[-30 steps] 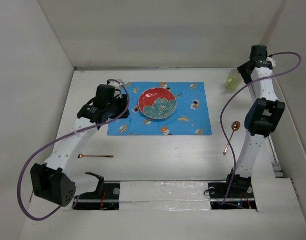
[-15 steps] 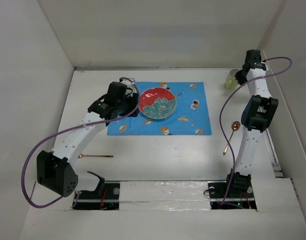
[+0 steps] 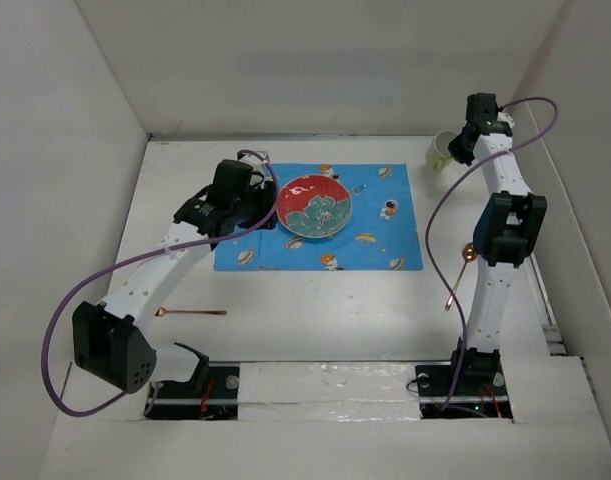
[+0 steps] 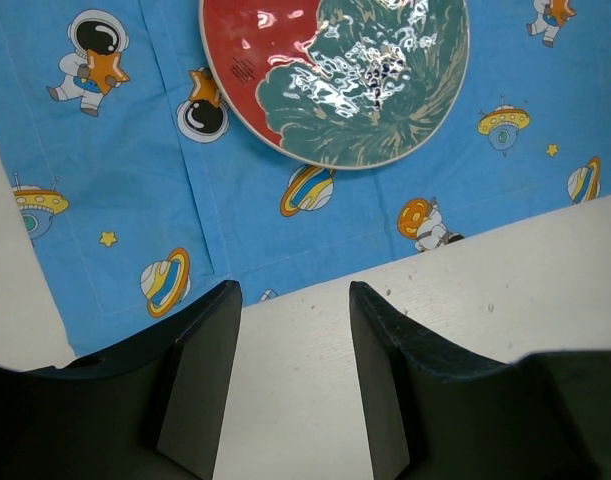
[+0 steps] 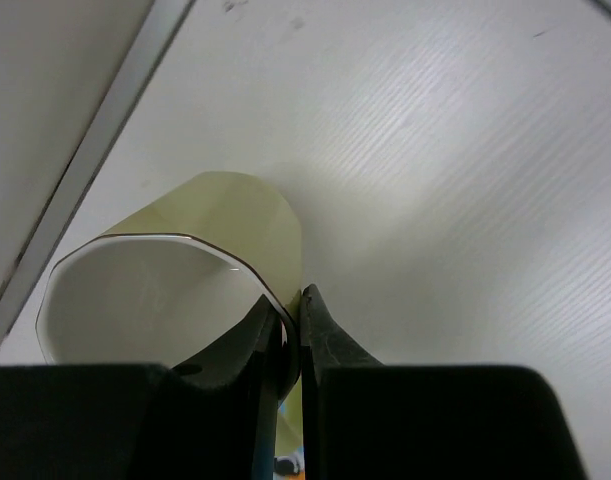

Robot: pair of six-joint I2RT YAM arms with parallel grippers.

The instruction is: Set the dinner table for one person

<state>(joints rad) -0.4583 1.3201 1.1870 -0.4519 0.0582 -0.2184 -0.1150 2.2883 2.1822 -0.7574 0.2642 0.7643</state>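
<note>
The left end effector stands spread, right end effector pinched (arm outstretched).

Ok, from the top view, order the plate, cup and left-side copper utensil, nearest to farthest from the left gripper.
1. plate, beside the left gripper, on the mat
2. copper utensil, near left side
3. cup, far right

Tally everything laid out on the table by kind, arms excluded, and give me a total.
plate: 1
cup: 1
copper utensils: 2
cloth mat: 1
Total: 5
</note>
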